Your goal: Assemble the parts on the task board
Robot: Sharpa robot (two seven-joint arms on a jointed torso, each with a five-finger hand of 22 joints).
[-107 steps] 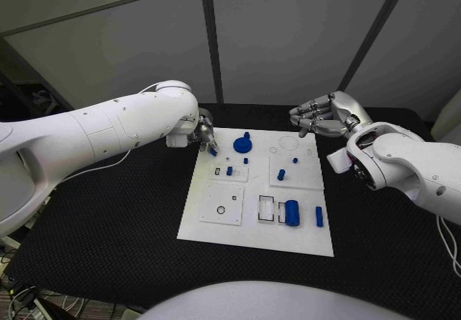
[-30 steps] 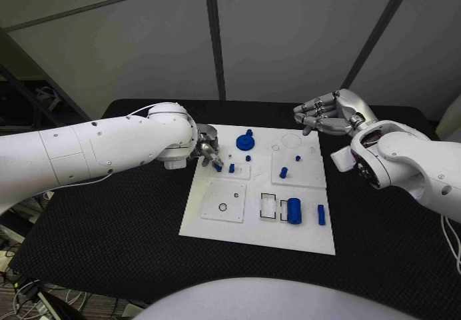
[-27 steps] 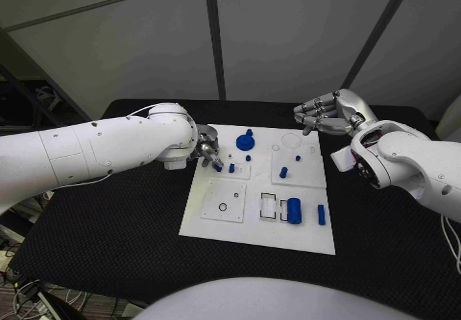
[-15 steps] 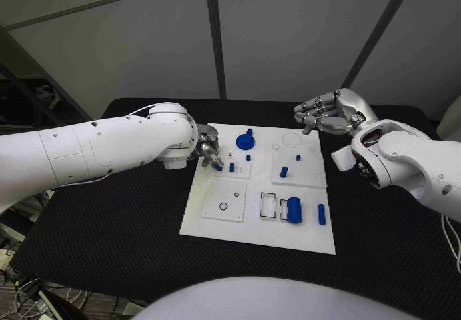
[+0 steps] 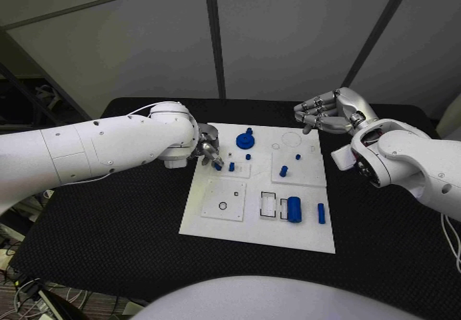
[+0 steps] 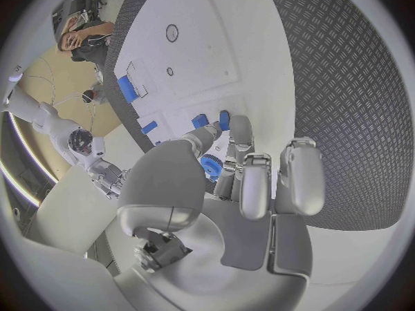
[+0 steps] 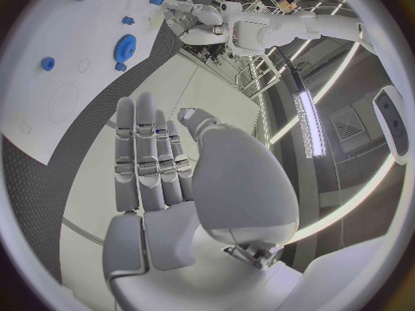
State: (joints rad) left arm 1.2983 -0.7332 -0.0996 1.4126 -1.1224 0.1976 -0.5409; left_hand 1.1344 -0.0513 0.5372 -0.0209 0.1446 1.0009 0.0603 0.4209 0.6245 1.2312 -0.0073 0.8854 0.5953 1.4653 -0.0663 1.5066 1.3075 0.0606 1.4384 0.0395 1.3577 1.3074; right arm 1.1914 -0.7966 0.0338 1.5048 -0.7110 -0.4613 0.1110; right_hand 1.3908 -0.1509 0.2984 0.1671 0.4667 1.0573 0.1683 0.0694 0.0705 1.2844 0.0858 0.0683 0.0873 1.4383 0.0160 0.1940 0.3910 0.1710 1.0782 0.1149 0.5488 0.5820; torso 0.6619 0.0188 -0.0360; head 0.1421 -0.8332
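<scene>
The white task board (image 5: 258, 230) lies in the middle of the black table. My left hand (image 5: 206, 151) is at the board's far left corner, thumb and a fingertip (image 6: 239, 126) pinching a small blue peg (image 5: 218, 167) that stands on a small raised plate (image 5: 240, 175). A second blue peg (image 5: 232, 167) stands right beside it. In the left wrist view the held peg (image 6: 223, 119) sits at the fingertips, and the blue gear (image 6: 210, 167) shows behind them. My right hand (image 5: 324, 113) hovers beyond the board's far right corner, fingers (image 7: 147, 159) extended, holding nothing.
A blue gear (image 5: 245, 141) lies at the board's far edge. Short pegs (image 5: 282, 171) stand on the right plate. A blue cylinder (image 5: 293, 210) and a thin blue bar (image 5: 320, 213) lie on the board's near right part. Black mat (image 5: 115, 227) surrounds the board.
Since the earliest frame my left hand has carried the peg from the board's far left corner over to the small plate. Over the last second both hands have stayed still.
</scene>
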